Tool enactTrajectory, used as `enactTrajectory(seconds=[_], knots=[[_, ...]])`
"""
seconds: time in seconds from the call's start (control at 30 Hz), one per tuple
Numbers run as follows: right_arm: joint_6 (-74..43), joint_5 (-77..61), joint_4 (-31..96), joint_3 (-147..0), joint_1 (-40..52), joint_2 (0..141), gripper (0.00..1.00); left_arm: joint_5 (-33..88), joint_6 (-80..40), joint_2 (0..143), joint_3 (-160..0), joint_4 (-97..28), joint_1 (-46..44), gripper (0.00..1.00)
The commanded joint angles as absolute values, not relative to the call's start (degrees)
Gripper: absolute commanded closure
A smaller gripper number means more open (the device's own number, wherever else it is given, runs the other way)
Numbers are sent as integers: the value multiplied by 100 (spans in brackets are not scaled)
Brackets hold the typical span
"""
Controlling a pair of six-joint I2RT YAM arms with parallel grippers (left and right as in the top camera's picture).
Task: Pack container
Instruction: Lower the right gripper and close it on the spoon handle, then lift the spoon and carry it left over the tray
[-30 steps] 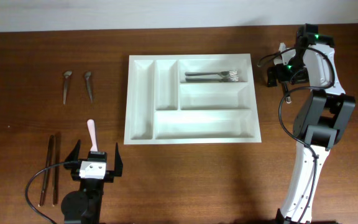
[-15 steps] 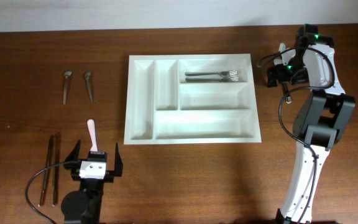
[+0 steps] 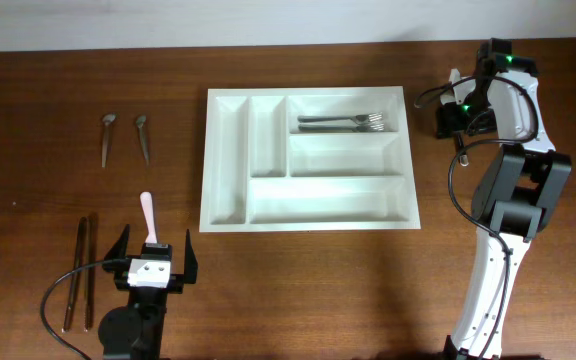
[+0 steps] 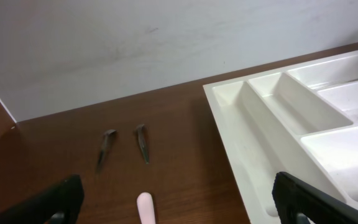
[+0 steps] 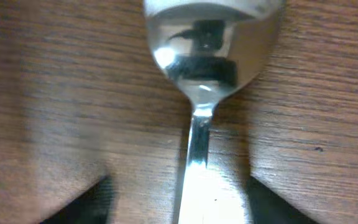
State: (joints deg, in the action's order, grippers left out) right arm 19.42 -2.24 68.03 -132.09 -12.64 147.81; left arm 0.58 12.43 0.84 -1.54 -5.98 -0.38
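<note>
The white five-compartment container (image 3: 410, 200) lies mid-table, with forks (image 3: 343, 123) in its top right compartment; it also shows in the left wrist view (image 4: 229, 112). My left gripper (image 3: 155, 242) is open at the front left, and a pink-handled utensil (image 3: 147, 212) lies on the table between its fingers (image 4: 182, 208). My right gripper (image 3: 456, 118) hangs low just right of the container's top right corner. In the right wrist view its fingers (image 5: 185, 202) stand apart on either side of the handle of a metal spoon (image 5: 211, 37) that lies on the table.
Two small metal spoons (image 3: 107, 138) (image 3: 143, 137) lie at the far left, and show in the left wrist view (image 4: 106, 147) (image 4: 142, 142). Two dark brown sticks (image 3: 80, 270) lie at the front left beside the left arm. A white wall runs along the table's far edge.
The right gripper has partly closed by the container's corner. The left arm and the utensils have not moved.
</note>
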Motion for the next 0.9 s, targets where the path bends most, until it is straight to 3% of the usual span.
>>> enactTrajectory(seconds=[0.0, 0.1, 0.23, 0.37, 0.87], knots=[[1916, -276, 6770, -13176, -1240, 15039, 54, 16, 1251, 36, -110, -582, -10, 1], [1916, -279, 6766, -13176, -1240, 15039, 69, 16, 1251, 36, -110, -582, -10, 1], [1916, -276, 6724, -13176, -1240, 15039, 72, 16, 1251, 36, -110, -582, -10, 1], [1894, -276, 6678, -13176, -1240, 15039, 83, 16, 1251, 36, -110, -582, -10, 1], [1299, -272, 6576, -13251, -1238, 15036, 96, 16, 1251, 36, -110, -582, -10, 1]])
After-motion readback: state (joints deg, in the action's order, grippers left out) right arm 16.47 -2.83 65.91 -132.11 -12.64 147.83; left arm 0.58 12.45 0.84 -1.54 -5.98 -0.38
